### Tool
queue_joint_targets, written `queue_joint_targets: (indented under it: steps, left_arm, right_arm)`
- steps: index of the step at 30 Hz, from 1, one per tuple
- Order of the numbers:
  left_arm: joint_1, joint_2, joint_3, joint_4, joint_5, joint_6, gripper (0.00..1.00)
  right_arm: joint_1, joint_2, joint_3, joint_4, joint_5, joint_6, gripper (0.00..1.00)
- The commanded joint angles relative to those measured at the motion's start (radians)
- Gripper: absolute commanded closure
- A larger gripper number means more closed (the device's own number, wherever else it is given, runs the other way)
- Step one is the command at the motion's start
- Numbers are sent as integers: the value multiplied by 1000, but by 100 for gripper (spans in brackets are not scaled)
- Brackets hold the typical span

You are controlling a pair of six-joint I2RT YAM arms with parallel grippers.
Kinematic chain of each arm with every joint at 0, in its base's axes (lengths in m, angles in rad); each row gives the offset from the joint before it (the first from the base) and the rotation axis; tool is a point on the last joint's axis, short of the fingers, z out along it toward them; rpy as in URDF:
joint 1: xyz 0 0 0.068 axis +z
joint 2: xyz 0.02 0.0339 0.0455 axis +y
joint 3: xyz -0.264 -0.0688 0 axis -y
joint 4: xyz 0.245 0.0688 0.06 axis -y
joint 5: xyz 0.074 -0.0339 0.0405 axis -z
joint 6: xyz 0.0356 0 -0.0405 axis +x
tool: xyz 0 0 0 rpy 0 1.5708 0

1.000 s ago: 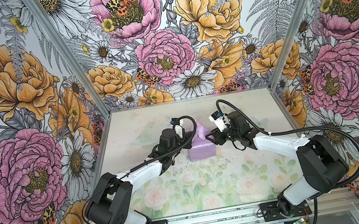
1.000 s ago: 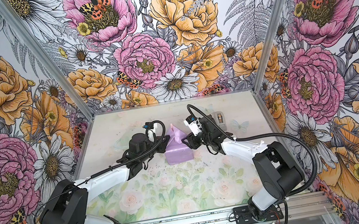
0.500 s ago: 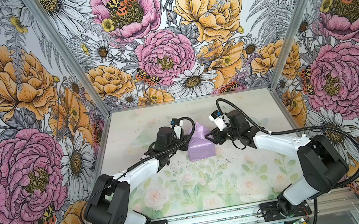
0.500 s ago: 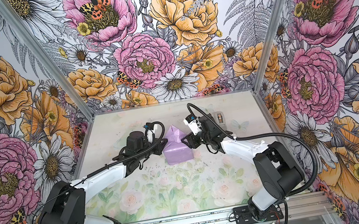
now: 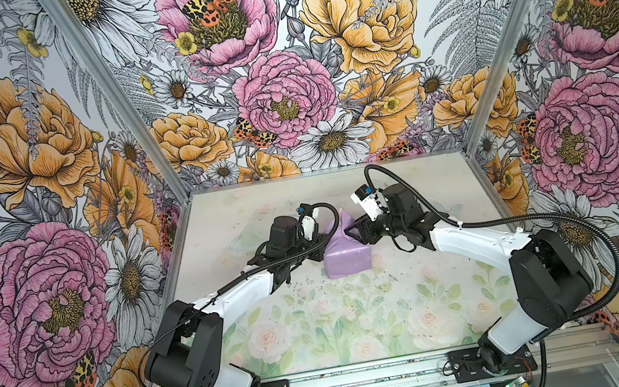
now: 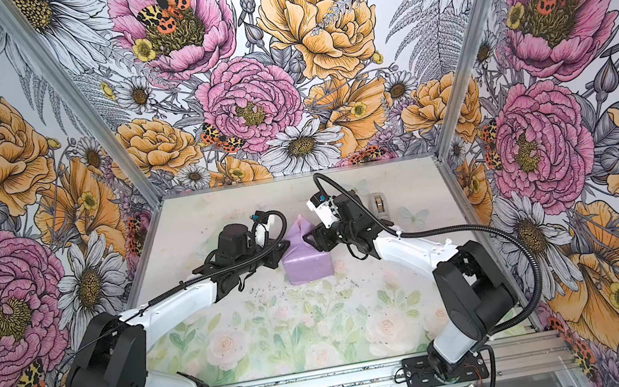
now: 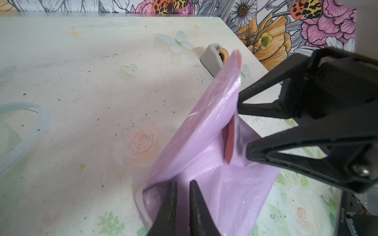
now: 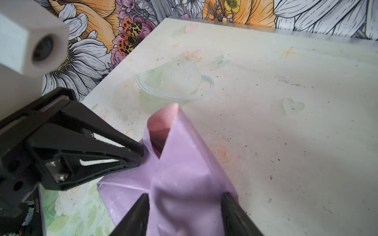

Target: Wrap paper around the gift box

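Note:
The paper [image 5: 345,258] [image 6: 307,264], glossy lilac outside and pink inside, is folded into a parcel at mid-table. One pointed flap [image 8: 163,122] stands up at its far end. The gift box is hidden under the paper. My left gripper [image 5: 325,241] [image 7: 183,181] is at the parcel's left side, its jaws nearly together on a fold of paper. My right gripper [image 5: 351,232] [image 8: 186,196] stands open at the parcel's right side, one finger on each side of the paper's end. Each gripper also shows in the other wrist view: the left gripper [image 8: 141,155] and the right gripper [image 7: 243,126].
A grey tape dispenser [image 6: 379,204] [image 7: 211,59] sits on the table behind my right arm, near the right wall. Floral walls enclose the table [image 5: 320,327] on three sides. A metal rail with both arm bases runs along the front edge.
My right gripper's jaws have spread wider around the paper's end. The left gripper has stayed pinched at the parcel's left side, and the parcel has hardly moved.

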State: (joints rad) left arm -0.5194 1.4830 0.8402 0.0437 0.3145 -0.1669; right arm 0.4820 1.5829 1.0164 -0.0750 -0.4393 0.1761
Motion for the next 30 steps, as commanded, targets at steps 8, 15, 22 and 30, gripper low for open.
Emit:
queue_joint_targets:
  steps: [8, 15, 22, 30]
  left_arm:
    - [6, 14, 37, -89, 45, 35, 81]
    - [23, -6, 45, 13, 95, -36, 72]
    - [25, 41, 68, 20, 114, -43, 70]
    - [26, 55, 79, -73, 84, 27, 72]
  right_arm:
    - [17, 36, 1, -61, 61, -79, 41]
    - [17, 21, -19, -72, 65, -92, 42]
    - [18, -2, -19, -96, 53, -106, 41]
    - [-7, -121, -21, -105, 13, -92, 38]
